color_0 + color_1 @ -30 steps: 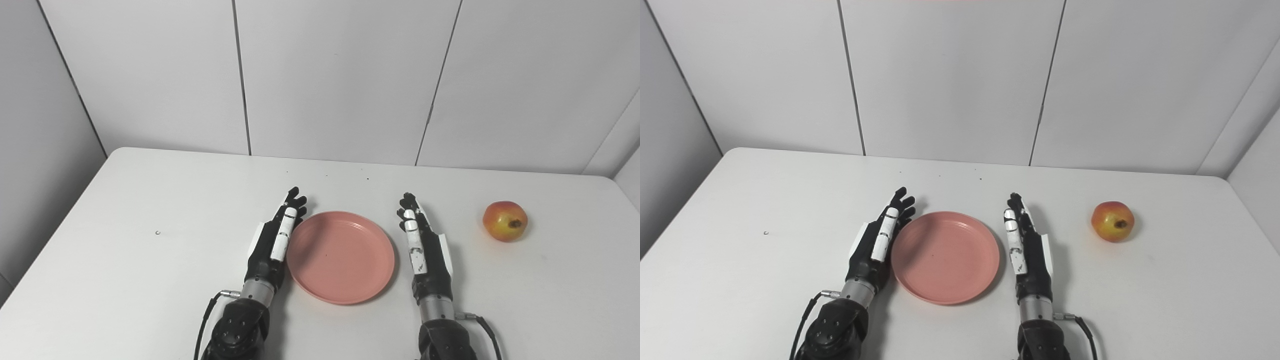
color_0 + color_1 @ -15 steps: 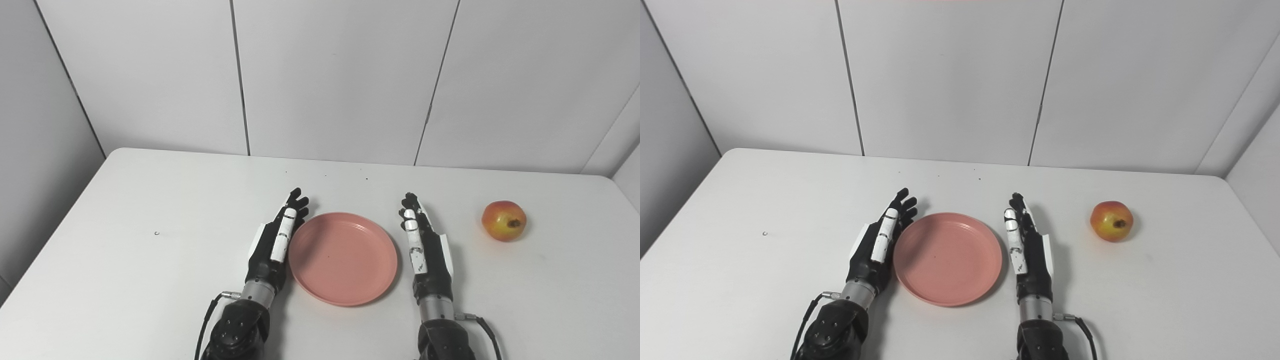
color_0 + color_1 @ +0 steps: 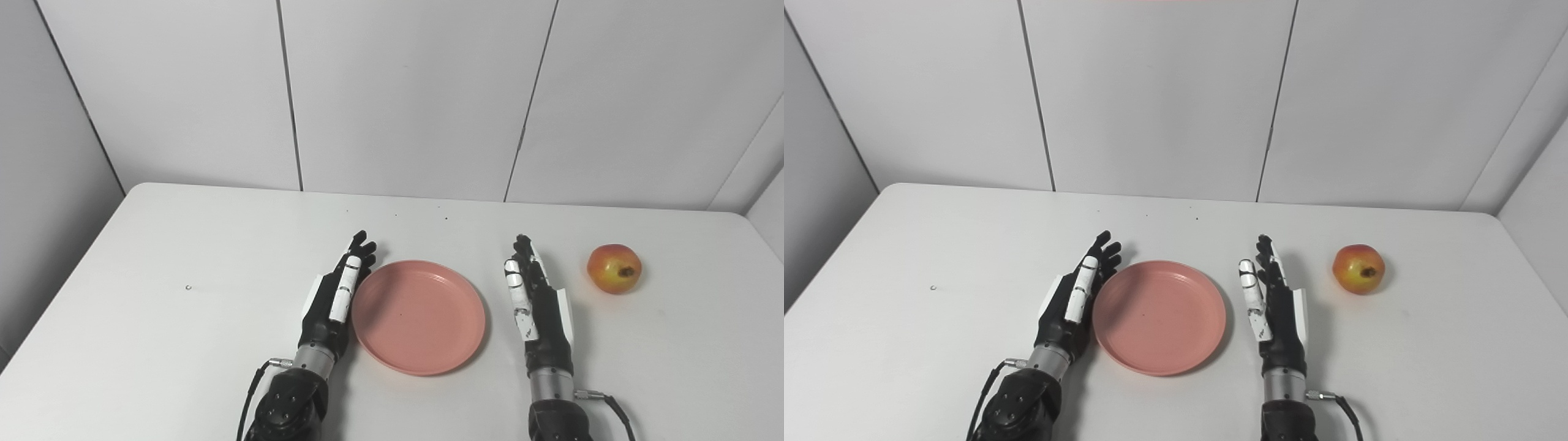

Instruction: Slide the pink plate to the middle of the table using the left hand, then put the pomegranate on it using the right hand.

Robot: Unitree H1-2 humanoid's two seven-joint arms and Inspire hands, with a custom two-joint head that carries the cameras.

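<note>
Setting: white desk [image 3: 153,343] with rounded far corners, set against pale grey panelled walls [image 3: 404,92] with dark vertical seams.
Pink plate [image 3: 419,316]: round, shallow, matte salmon pink, with a raised rim and faint concentric rings inside; nothing lies on it. It sits flat near the middle of the desk, toward the near edge, between the two hands.
Pomegranate [image 3: 614,269]: round, red blending to yellow, with a small dark crown turned toward the camera and to the right. It rests on the desk at the far right, well apart from the plate and beyond the right hand.
Left hand [image 3: 334,300]: black with white panels, edge-on with the palm turned toward the plate, fingers straight and close together, pointing away from the robot. It grips nothing. Its inner side lies just beside the plate's left rim; actual contact cannot be told.
Right hand [image 3: 539,303]: same make, edge-on, fingers extended and a little spread, holding nothing. A clear strip of desk separates it from the plate's right rim; the pomegranate lies ahead of it and to its right, untouched.
Wrists and cables: dark forearms enter from the bottom edge, each with a thin black cable [image 3: 248,398] looping off the wrist.
Small mark [image 3: 187,286]: tiny speck on the desk, far left of the left hand.
</note>
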